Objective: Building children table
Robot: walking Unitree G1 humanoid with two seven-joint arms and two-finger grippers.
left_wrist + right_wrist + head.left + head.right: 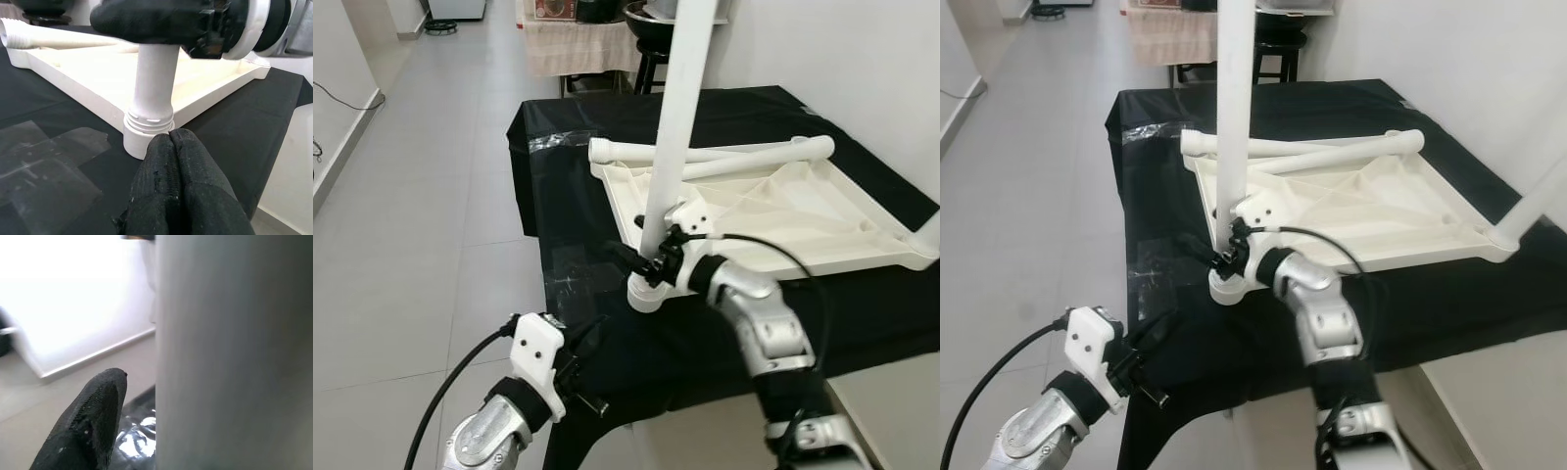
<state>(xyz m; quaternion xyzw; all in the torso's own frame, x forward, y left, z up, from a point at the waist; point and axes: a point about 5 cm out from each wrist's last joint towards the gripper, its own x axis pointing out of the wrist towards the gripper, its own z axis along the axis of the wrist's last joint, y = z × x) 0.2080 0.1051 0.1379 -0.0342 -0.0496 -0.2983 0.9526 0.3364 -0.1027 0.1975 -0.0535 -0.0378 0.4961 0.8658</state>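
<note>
An upside-down white table top (803, 220) lies on a black-covered table (558, 147). At its near left corner socket (644, 294) a white leg (675, 117) stands upright, slightly tilted. My right gripper (644, 262) is open around this leg just above the socket; the right wrist view has the leg (234, 352) beside one black finger (88, 426). Two loose legs (724, 152) lie across the top's far side. Another leg (1528, 211) stands at the right corner. My left gripper (170, 138) is shut and empty, low at the table's front edge, pointing at the socket (142, 139).
Clear tape patches (570, 279) stick to the black cloth near the socket. A stool (651, 49) and a cloth-draped table (573, 44) stand at the back. A white wall runs along the right. Tiled floor (421, 215) is open on the left.
</note>
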